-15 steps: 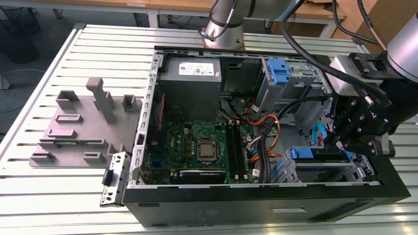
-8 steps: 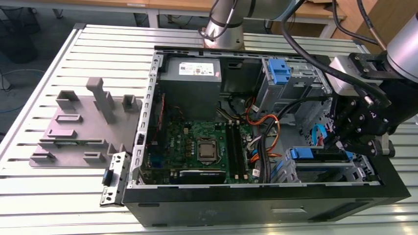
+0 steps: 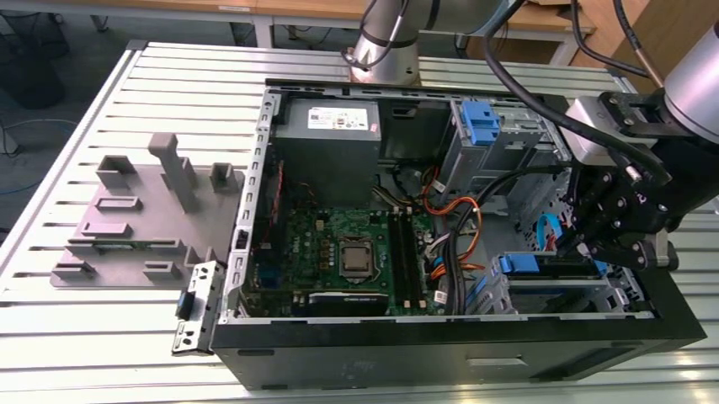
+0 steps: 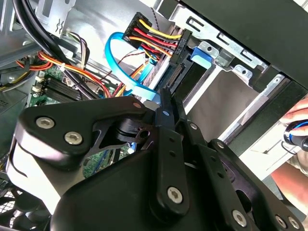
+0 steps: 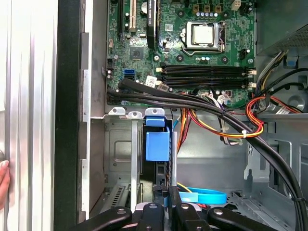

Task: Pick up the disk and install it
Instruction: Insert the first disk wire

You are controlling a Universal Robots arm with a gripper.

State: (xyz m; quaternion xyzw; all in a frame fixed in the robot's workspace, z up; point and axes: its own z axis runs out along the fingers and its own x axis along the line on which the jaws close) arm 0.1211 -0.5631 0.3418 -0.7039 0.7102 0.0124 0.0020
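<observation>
1. Open computer case (image 3: pixel 450 353) lies on its side on the slatted bench (image 3: pixel 90 337); motherboard (image 3: pixel 337 244) is exposed in its middle. This case is the landmark for every place below.
2. The pincer (image 3: pixel 615 246) hangs inside the case, at the drive cage (image 3: pixel 561 290) in the corner toward the exterior view's right, close to the case's front wall.
3. The disk (image 5: pixel 157 149) sits on edge in a slot of that cage; its blue carrier tab is the part visible, flanked by the cage's metal rails. In the exterior view the same blue tab shows just beside the pincer.
4. Pincer state: in the second wrist view the fingers (image 4: pixel 166 113) are drawn together, tips pressed at the disk's back edge by its connector. It looks clenched with nothing between the fingers, pushing rather than holding. This is a judgement; the contact itself is partly hidden.
5. Blue data cable (image 4: pixel 126 72) and a power plug with red, yellow and black wires (image 4: pixel 149 36) lie right beside the fingertips.
6. Risks:
   - Fingers could snag the blue cable or wires and pull a plug loose.
   - A skewed push could jam the carrier in the rails.
   - A person's hand (image 4: pixel 297 126) rests near the case's outer wall, close to the arm.
</observation>
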